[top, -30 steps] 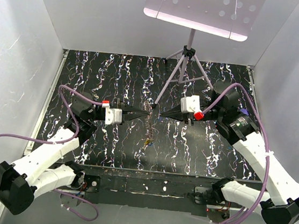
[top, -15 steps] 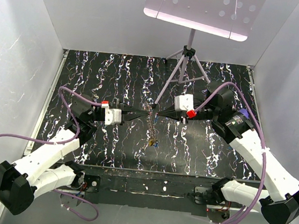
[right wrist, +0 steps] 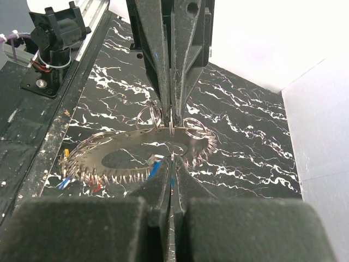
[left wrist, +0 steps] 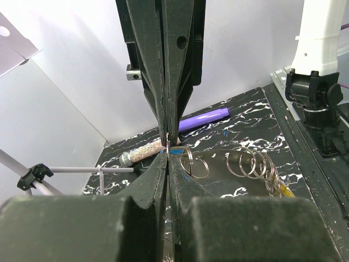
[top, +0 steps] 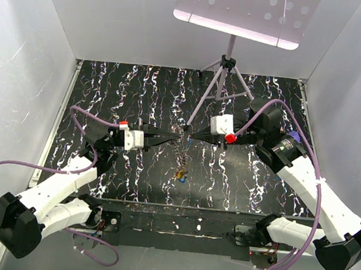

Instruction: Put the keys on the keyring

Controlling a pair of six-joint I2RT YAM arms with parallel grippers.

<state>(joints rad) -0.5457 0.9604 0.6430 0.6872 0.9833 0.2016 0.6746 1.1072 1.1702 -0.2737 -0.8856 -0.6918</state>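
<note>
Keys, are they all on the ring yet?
Done: a few coloured keys dangle from one end of the keyring. In hand: the left gripper is shut on the ring's rim and the right gripper on a blue bit, nose to nose. Left: I cannot tell if that blue one is on; it is too small.
</note>
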